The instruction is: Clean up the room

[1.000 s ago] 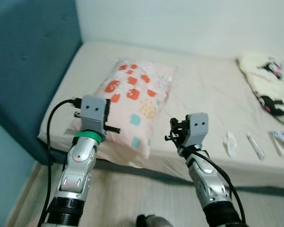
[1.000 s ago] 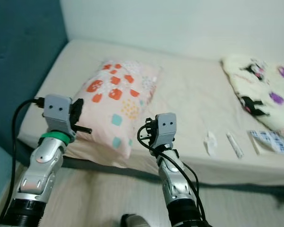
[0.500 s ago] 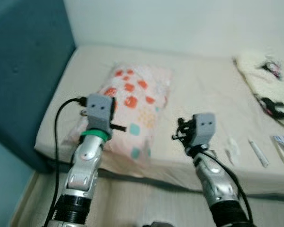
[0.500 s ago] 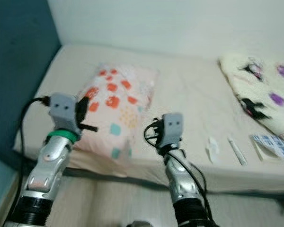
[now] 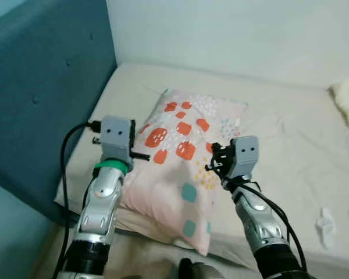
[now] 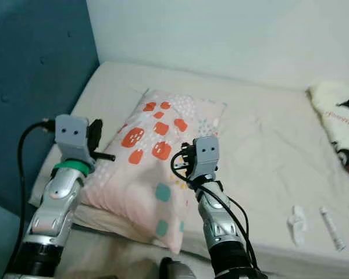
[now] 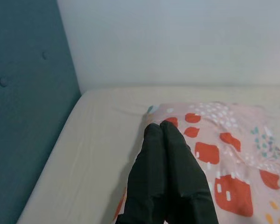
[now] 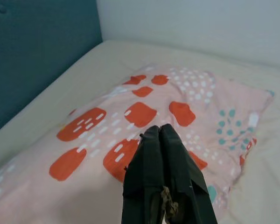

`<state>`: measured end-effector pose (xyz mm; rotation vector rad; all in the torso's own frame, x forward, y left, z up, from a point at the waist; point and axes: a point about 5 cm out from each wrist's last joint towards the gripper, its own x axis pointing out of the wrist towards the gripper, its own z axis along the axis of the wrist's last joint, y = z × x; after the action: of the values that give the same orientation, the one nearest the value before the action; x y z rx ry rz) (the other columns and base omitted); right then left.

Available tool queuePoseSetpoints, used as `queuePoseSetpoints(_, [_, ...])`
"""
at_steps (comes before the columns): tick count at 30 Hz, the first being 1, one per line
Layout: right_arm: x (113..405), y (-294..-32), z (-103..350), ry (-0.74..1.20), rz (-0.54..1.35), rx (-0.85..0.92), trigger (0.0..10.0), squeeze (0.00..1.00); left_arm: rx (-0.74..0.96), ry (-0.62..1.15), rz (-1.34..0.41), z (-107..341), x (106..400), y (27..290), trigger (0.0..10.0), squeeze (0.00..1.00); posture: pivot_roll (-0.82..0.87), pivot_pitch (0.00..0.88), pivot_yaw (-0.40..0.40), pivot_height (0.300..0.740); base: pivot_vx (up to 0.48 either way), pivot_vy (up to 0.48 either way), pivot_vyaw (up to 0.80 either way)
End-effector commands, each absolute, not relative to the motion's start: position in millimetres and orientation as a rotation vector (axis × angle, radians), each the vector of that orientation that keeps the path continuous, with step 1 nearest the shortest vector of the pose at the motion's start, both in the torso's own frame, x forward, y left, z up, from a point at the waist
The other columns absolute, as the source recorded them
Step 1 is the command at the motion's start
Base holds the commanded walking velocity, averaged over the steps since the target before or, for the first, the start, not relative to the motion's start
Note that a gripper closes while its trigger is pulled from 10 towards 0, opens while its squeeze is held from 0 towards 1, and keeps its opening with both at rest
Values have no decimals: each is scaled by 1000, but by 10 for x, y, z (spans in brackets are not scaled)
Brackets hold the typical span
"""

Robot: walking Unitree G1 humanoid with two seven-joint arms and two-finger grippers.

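Both grippers are hovering over the near-left part of the bed (image 5: pixel 279 122): left gripper (image 7: pixel 161 128) with its black fingers pressed together and holding nothing, right gripper (image 8: pixel 159 132) pinched closed and empty too. Between and beneath them the pink patterned pillow (image 5: pixel 183 157) is lying askew, its near corner hanging over the mattress edge. Further right, a crumpled white tissue (image 6: pixel 296 221) and a small white tube (image 6: pixel 333 228) are sitting near the front edge, with a plush blanket (image 6: pixel 343 125) at far right.

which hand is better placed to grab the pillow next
Probably the right hand: it hangs directly over the pillow, while the left hand sits over its headboard-side edge.
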<state>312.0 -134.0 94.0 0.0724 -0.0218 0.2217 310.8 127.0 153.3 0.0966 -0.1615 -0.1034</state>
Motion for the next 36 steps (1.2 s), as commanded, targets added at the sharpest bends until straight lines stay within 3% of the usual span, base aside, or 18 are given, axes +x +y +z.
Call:
queuePoseSetpoints(1, [3079,-1317,866,5,226,85,10000,0,95,-131,-101,1457,3086,1289,10000,0,-10,10,-12,740,0,0,0])
queuePoseSetpoints(13, [3085,-1292,864,5,242,88,10000,0,140,-95,-169,1346,3044,1227,10000,0,-10,2,-8,740,0,0,0])
queuePoseSetpoints(21, [3113,-1316,914,-25,199,64,10000,0,123,74,-203,927,2960,1306,10000,0,-16,0,-4,740,0,0,0])
queuePoseSetpoints(36, [3112,-1320,919,-16,199,82,10000,0,140,70,-163,943,3035,1426,10000,0,-22,14,-5,690,0,0,0])
